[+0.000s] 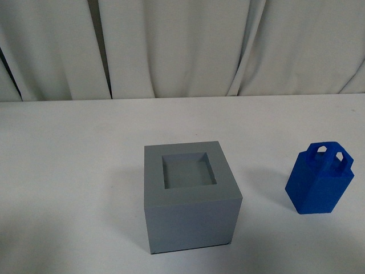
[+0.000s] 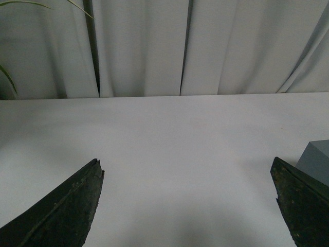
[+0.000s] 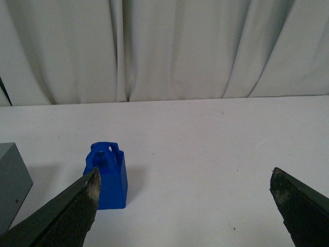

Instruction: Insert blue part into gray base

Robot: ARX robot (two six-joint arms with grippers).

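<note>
The blue part [image 1: 319, 180] is standing upright on the white table [image 1: 68, 171], well apart from the gray base [image 1: 190, 197] on the base's right, while the base's square recess [image 1: 188, 170] is sitting empty. You are seeing nothing done yet. The right gripper [image 3: 185, 172], facing the blue part, and the left gripper [image 2: 186, 162], left of the base, are both gaping wide and holding nothing, so grasp, carry and insertion are all awaiting you.

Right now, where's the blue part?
In the front view the blue part stands upright on the table, right of the gray base and apart from it.
</note>
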